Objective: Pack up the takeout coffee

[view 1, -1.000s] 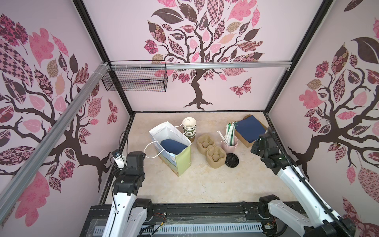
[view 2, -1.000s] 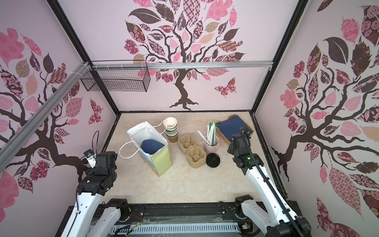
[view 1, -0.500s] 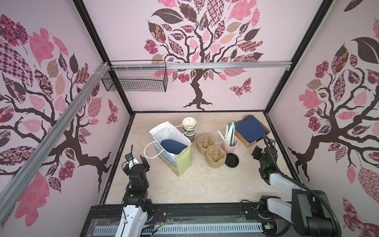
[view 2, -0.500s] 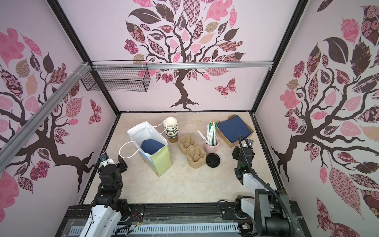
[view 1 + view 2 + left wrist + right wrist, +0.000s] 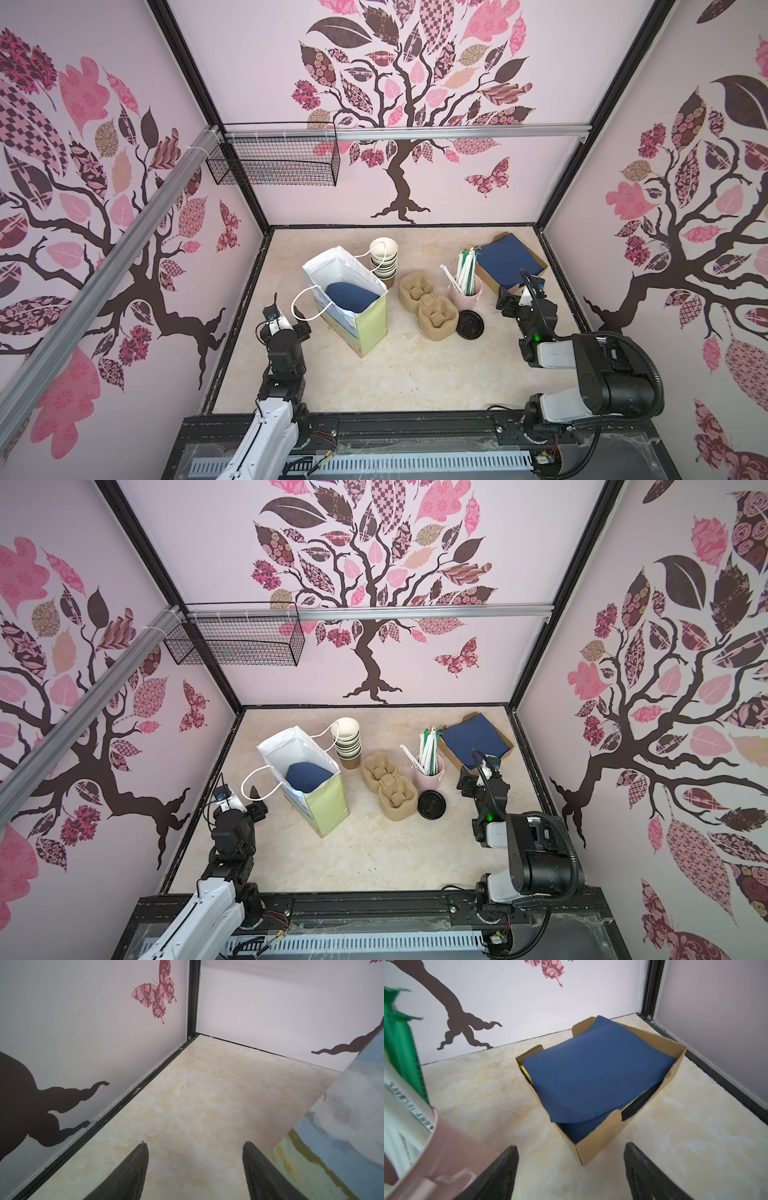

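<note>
The takeout coffee does not show in any view. A white paper bag [image 5: 365, 328] with a pale green side stands open left of centre, a dark blue napkin [image 5: 351, 296] lying in its mouth. My left gripper [image 5: 287, 323] sits low by the left wall just left of the bag's handle, open and empty; in the left wrist view the left gripper [image 5: 195, 1147] hangs over bare floor with the bag [image 5: 342, 1126] beside it. My right gripper [image 5: 515, 300] is open and empty between the pink cup and the cardboard box, as the right gripper [image 5: 571, 1149] shows in the right wrist view.
A stack of lidless cups [image 5: 383, 262] stands behind the bag. A pulp cup carrier [image 5: 428, 305], flat black lids [image 5: 469, 325], a pink cup of straws [image 5: 467, 286] and a cardboard box [image 5: 602, 1136] of blue napkins [image 5: 509, 262] fill the right half. A wire basket [image 5: 274, 160] hangs on the rail.
Both arms have come down from high up. The right gripper's jaws have spread wider.
</note>
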Robot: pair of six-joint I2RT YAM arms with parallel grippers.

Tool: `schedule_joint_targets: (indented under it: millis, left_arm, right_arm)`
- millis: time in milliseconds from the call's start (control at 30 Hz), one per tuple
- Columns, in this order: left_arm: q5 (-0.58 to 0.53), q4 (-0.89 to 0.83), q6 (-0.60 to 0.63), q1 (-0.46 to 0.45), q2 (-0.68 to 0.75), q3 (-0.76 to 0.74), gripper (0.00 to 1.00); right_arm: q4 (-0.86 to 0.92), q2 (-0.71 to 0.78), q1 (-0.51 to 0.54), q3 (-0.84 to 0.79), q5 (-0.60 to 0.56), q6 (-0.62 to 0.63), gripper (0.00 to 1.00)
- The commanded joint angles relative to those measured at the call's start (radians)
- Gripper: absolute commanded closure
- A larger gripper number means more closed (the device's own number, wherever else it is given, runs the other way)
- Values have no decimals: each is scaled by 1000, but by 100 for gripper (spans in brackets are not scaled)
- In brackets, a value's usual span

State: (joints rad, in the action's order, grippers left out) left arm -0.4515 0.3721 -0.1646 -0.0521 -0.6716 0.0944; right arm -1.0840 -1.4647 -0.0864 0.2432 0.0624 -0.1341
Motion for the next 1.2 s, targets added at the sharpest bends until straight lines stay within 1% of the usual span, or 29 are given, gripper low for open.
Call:
schedule_joint_targets:
  millis: [0,33,67,100,200,367,500,900,933,1033,1100,1167]
  left_arm:
    - [27,150,-1,5,-57,-34,25]
    - [30,180,2,5,-87,-32,25]
    - [40,211,7,5,-122,-29,25]
    - [49,234,11,5,-153,-23,25]
    - [93,311,36,5,-272,8,25]
    - [157,445,92,5,-468,64,25]
    - [190,486,144,6,-570,116,25]
    - [212,742,137,21,-891,168,25]
    - [207,732,130,25,-900,181,25]
    - [188,616,95,41,-875,217,25]
    - [187,619,82,52,-887,226,24]
    - [194,596,81,52,-881,233,24]
  right_arm:
    - [-96,-30,24,-7,-14,20,10]
    - [-152,-63,39,-20,-38,24,10]
    - [-230,-103,39,-29,-34,26,1]
    - [-239,-122,42,-21,-32,29,0]
    - [-118,-83,46,8,-39,33,0]
    - [-117,-83,53,11,-58,37,0]
    - [-105,-83,69,17,-91,43,0]
    - [-96,-83,73,21,-97,46,0]
    - [-95,-83,74,22,-99,47,0]
    - [-90,-85,78,25,-108,49,0]
    - [-74,-87,82,34,-119,52,0]
    - [-33,-97,116,61,-181,74,0]
